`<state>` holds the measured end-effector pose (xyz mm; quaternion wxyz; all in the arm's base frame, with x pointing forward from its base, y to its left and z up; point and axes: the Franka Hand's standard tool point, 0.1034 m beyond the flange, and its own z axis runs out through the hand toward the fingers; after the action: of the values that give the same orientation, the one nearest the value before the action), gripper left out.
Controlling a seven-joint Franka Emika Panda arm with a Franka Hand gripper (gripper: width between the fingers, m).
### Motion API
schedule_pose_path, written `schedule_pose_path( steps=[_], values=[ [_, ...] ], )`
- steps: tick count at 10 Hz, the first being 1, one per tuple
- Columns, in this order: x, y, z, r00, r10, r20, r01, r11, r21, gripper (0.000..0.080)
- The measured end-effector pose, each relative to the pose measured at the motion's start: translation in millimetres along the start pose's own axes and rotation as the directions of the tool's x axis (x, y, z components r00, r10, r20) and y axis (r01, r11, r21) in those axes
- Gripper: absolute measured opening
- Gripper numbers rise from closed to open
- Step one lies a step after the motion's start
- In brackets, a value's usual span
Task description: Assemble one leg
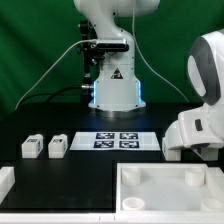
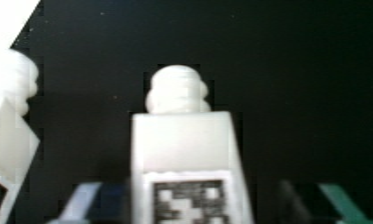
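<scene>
So the leg (image 2: 186, 150) sits right between the fingers of the gripper (image 2: 197, 200), tag facing the wrist camera, screw tip pointing away, but the gripper's released, dark gaps both sides, and another white piece (image 2: 5, 110) is just beside it.

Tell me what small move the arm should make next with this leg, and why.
Probably close the tool on the leg: in the wrist view it stands between the fingertips, with dark gaps on both sides, so it looks framed but not yet gripped.
</scene>
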<state>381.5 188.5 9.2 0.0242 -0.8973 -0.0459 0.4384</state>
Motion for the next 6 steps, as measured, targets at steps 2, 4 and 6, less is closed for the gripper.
schedule_pose_path(
  steps=[2,4,6],
  values=[
    [-0.1,-0.1,0.0,1.0,0.0,0.0,0.0,1.0,0.0,0.0285],
    [-0.1,-0.1,0.0,1.0,0.0,0.0,0.0,1.0,0.0,0.0285],
    [-0.1,-0.1,0.1,1.0,0.0,0.0,0.0,1.0,0.0,0.0285]
  ],
)
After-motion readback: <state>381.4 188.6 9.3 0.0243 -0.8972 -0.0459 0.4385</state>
